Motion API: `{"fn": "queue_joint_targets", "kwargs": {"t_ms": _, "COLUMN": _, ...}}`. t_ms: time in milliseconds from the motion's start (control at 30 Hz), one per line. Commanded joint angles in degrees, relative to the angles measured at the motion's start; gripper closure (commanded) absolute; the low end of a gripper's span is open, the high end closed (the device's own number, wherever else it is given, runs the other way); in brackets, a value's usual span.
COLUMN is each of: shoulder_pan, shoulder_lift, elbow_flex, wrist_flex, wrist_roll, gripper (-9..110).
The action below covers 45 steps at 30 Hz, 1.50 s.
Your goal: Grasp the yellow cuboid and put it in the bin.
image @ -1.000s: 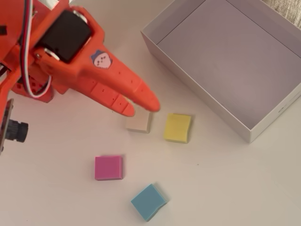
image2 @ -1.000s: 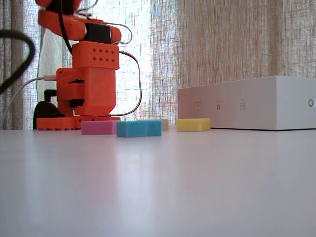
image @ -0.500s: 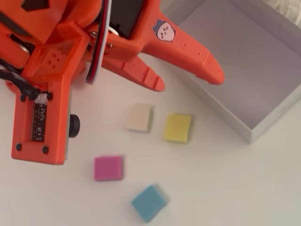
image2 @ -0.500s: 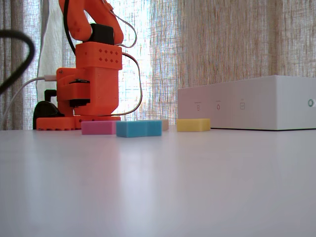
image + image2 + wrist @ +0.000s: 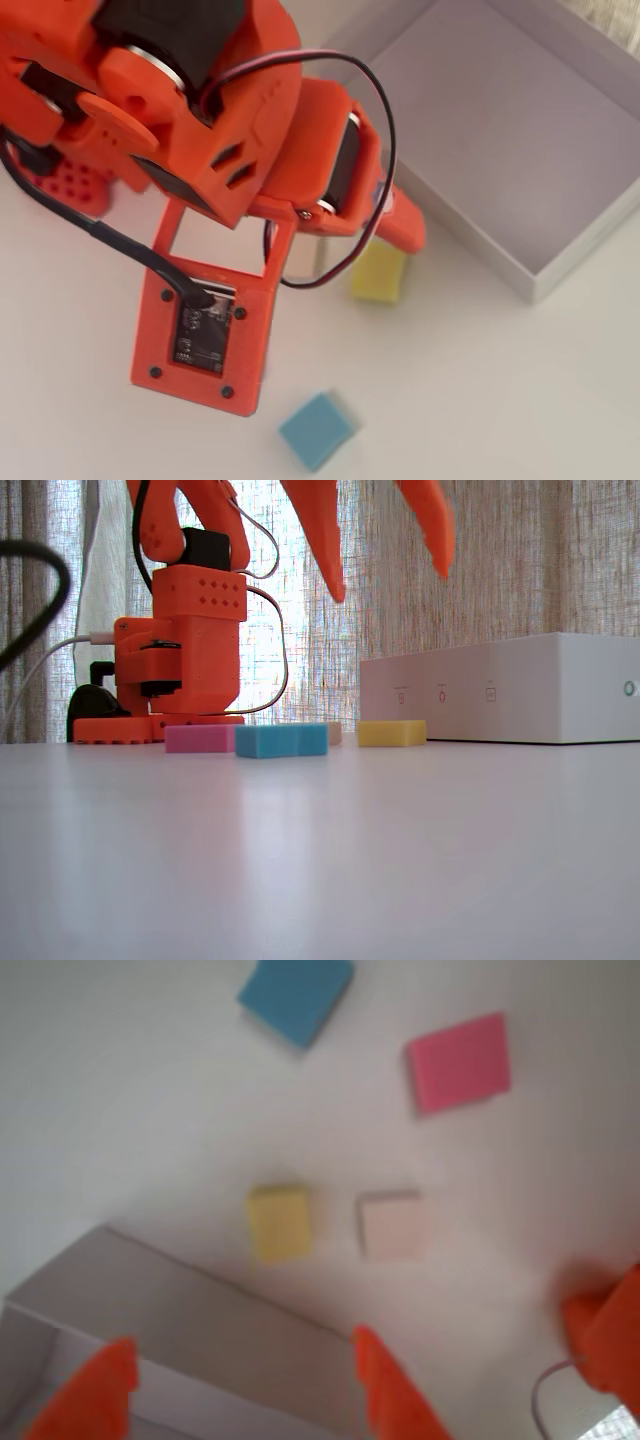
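Hovering high, gripper (image 5: 390, 575) fingers spread wide, empty | blue block (image 5: 281, 740) frame centre, pink block (image 5: 200, 738) to its left | yellow cuboid (image 5: 391, 733) on table right of centre | bin (image 5: 520, 690) just behind, right

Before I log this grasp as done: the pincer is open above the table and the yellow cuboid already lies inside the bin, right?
Not quite. The pincer is open above the table, but the yellow cuboid is not inside the bin. The wrist view shows it lying on the table just outside the bin's wall, beside the beige block.
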Motion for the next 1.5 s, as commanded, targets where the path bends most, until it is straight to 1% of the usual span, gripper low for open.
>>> {"fn": "queue_joint_targets", "kwargs": {"t_ms": 0, "shoulder_pan": 1.49, "shoulder_lift": -1.14, "elbow_flex": 1.76, "wrist_flex": -3.16, "wrist_roll": 0.0, "gripper": 74}}
{"fn": "queue_joint_targets", "kwargs": {"t_ms": 200, "shoulder_pan": 3.43, "shoulder_lift": -3.6, "elbow_flex": 3.43, "wrist_flex": -5.8, "wrist_roll": -0.09, "gripper": 75}}
{"fn": "queue_joint_targets", "kwargs": {"t_ms": 433, "shoulder_pan": 2.2, "shoulder_lift": -8.17, "elbow_flex": 3.69, "wrist_flex": -11.16, "wrist_roll": 0.09, "gripper": 75}}
{"fn": "queue_joint_targets", "kwargs": {"t_ms": 733, "shoulder_pan": 1.32, "shoulder_lift": -7.56, "elbow_flex": 12.3, "wrist_flex": -19.95, "wrist_roll": -0.44, "gripper": 76}}
{"fn": "queue_joint_targets", "kwargs": {"t_ms": 1100, "shoulder_pan": -1.41, "shoulder_lift": -9.4, "elbow_flex": 13.01, "wrist_flex": -22.15, "wrist_roll": 0.09, "gripper": 76}}
{"fn": "queue_joint_targets", "kwargs": {"t_ms": 1467, "shoulder_pan": -1.23, "shoulder_lift": -12.48, "elbow_flex": 13.45, "wrist_flex": -23.55, "wrist_roll": 0.18, "gripper": 76}}
